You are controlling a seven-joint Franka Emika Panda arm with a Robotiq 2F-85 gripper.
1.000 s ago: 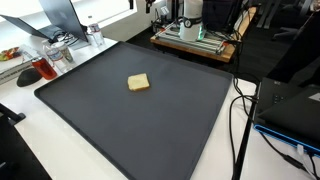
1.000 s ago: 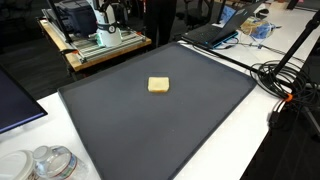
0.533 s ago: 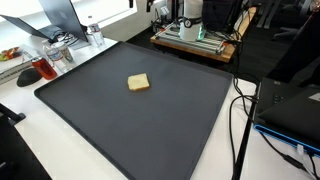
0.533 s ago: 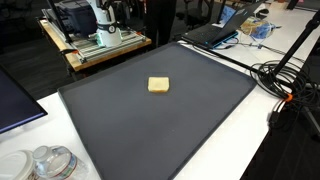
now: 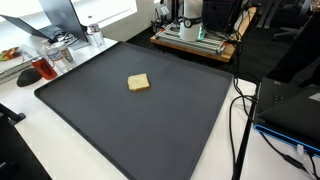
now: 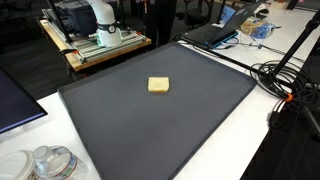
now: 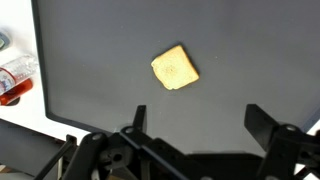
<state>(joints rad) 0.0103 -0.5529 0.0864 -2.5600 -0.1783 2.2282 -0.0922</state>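
**Retreat stage: fingers spread, high above the mat, piece untouched**

Obs: The fingers were spread wide and empty, nothing between them. They showed only in the wrist view, at its bottom edge. Neither exterior view had them over the mat, so I judged them well above it.

Obs: The yellow square piece lay flat on the black mat, well inside its borders. In both exterior views it sat alone, nothing touching it. It lay nearer the mat's far edge than its near one. In the wrist view the piece was turned, with its sides askew to the mat's edges. It lay ahead of the fingers and a little off the midline between them.

Obs: A bottle with red contents stood just off the mat on the white surface. Cables lay off another side of the mat. Both were well apart from the piece.

Judgement: the step in hand was the retreat, up and away from the piece, with no contact. The next move would be drawing the arm back towards its base, leaving the piece.

The piece looked thin
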